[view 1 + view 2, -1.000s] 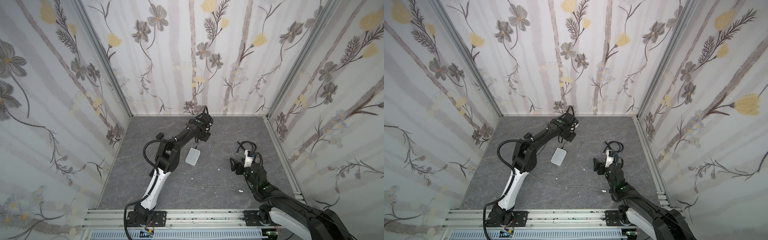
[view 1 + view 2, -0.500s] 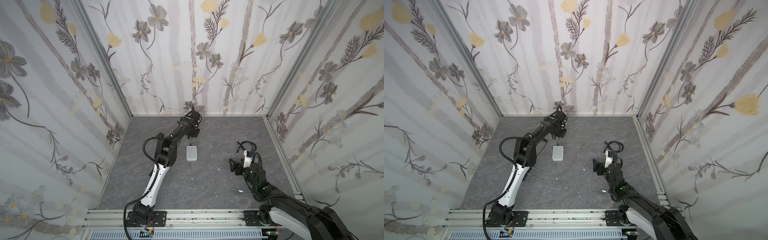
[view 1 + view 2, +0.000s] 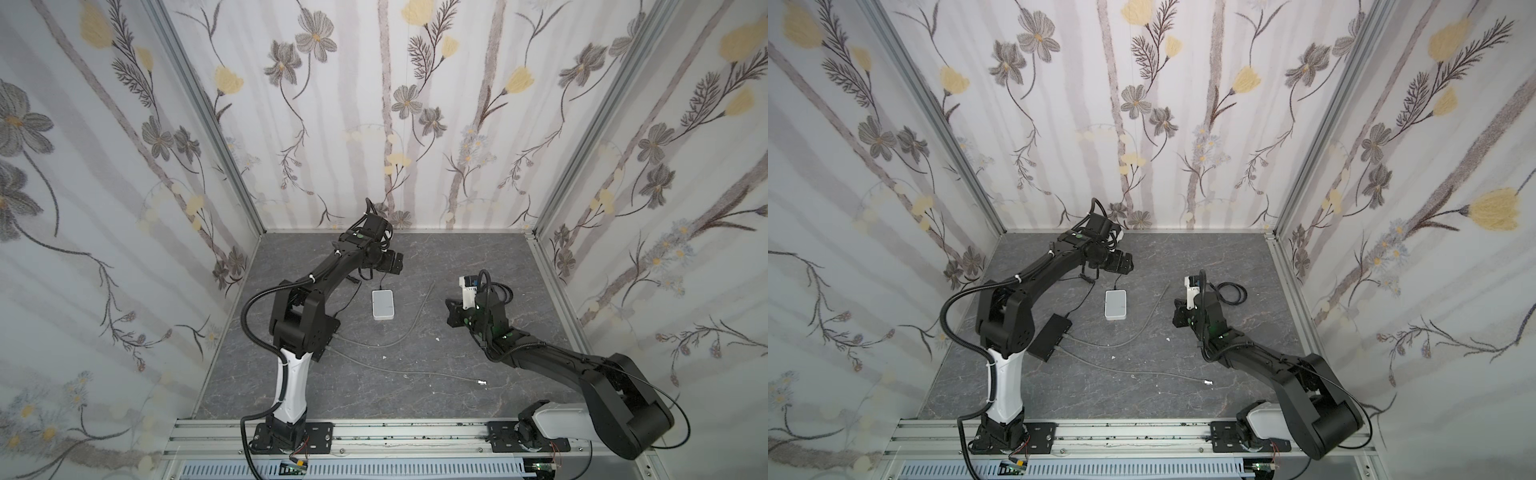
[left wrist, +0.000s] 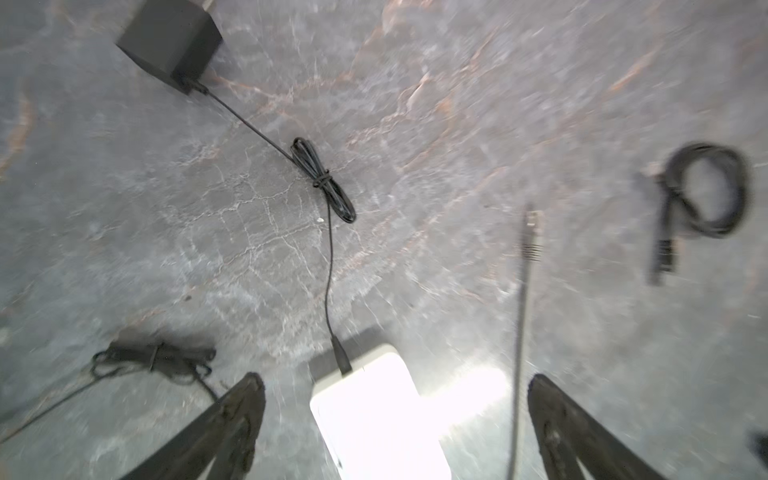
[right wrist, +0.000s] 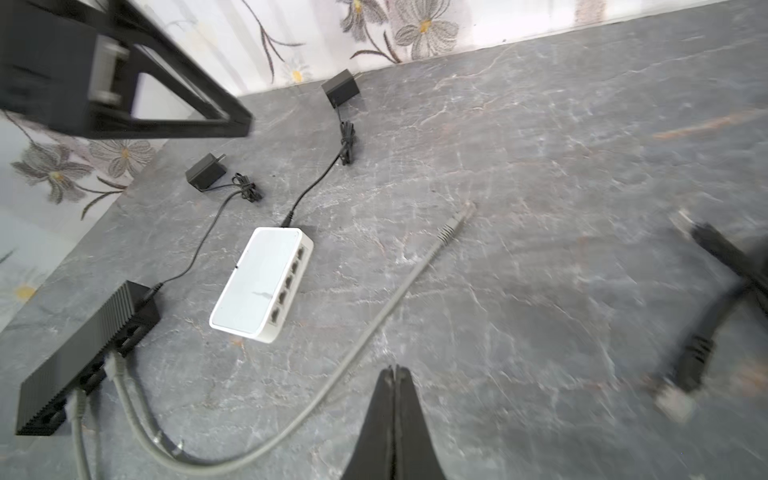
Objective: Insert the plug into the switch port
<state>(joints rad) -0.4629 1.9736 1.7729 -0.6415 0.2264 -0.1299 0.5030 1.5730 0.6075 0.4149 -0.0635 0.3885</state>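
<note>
The white switch [image 3: 382, 304] [image 3: 1116, 305] lies flat mid-floor, its row of ports [image 5: 291, 278] facing the right arm's side. A grey cable's plug [image 3: 432, 284] [image 5: 455, 222] [image 4: 532, 220] lies loose on the floor, a short way right of the switch. My left gripper [image 3: 390, 262] [image 4: 395, 376] hovers just behind the switch, open, with nothing between its fingers. My right gripper [image 3: 451, 311] [image 5: 395, 368] hangs right of the plug, shut and empty, its tips above bare floor right of the grey cable.
A black switch [image 3: 1052, 336] [image 5: 83, 353] with two grey cables plugged in lies by the left arm's elbow. A second grey plug [image 3: 481, 381] lies near the front. A coiled black cable [image 3: 1231, 293] [image 5: 706, 332] and two black power adapters [image 5: 340, 87] [image 5: 205, 170] lie nearby.
The left gripper has gone from shut to open and shifted left, closer to the switch. The switch has turned straight. The right gripper has shut on nothing.
</note>
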